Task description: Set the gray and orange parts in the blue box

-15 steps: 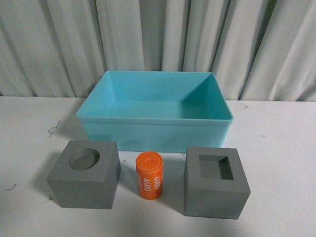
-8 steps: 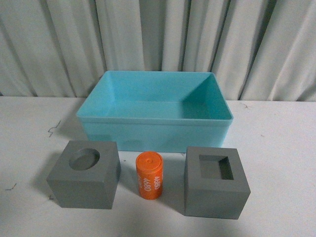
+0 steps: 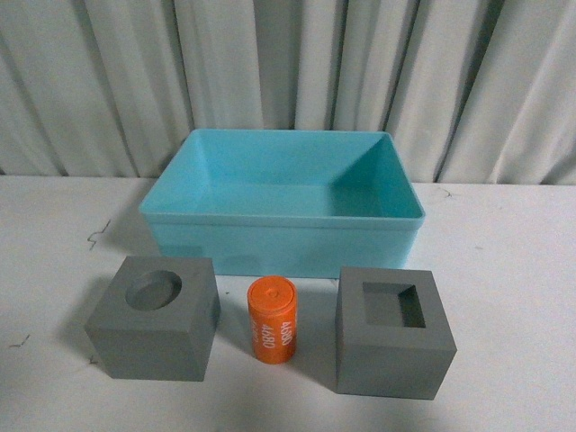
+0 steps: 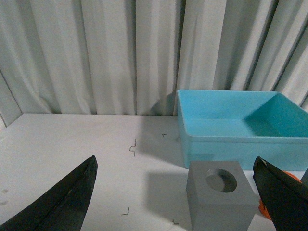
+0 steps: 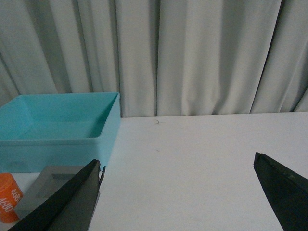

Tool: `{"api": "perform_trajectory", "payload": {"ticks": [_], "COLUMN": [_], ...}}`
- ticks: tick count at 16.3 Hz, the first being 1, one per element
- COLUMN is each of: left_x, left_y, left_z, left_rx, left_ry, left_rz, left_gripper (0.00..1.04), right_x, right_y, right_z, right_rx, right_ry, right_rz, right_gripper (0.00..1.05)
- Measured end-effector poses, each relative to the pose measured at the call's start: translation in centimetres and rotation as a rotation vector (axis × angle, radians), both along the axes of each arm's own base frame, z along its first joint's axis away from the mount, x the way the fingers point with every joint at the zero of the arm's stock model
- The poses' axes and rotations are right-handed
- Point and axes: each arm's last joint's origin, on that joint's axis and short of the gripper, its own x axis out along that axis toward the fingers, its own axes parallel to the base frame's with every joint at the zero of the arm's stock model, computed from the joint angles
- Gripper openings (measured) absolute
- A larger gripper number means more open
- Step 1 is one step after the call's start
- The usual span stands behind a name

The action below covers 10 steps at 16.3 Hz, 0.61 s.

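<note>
both spread wide, empty — left tool, right tool; orange cylinder stands before blue box

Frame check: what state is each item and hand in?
Light-blue shallow plastic bin: upright, empty.
Matte gray cube with round recess: recess up, outside bin.
Matte gray cube with square recess: recess up, outside bin.
Orange cylinder with white digits: standing upright, outside bin.
Left hand: open, empty.
Right hand: open, empty.
</note>
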Motion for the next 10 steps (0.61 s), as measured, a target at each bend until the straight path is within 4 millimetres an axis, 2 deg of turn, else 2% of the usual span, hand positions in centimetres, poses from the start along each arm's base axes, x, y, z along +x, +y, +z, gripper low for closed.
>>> {"api": "perform_trajectory", "payload": {"ticks": [7, 8, 10], "left_x": [0.0, 0.0, 0.0], "left_y": [0.0, 0.0, 0.0], "left_z": [0.0, 0.0, 0.0], "left_rx": [0.000, 0.000, 0.000], "left_ry": [0.000, -0.002, 0.001], "left_rz": [0.000, -0.001, 0.000], "left_gripper": [0.98, 0.98, 0.98], "right_x": [0.0, 2.2, 5.9], "right_y": [0.0, -1.8, -4.5], "right_z": [0.0, 1.4, 5.8], "right_rx": [0.000, 0.068, 0.051], "right_ry": [0.000, 0.369, 0.298], "right_rz": [0.000, -0.236, -0.216], "right_gripper": [0.98, 0.98, 0.98]}}
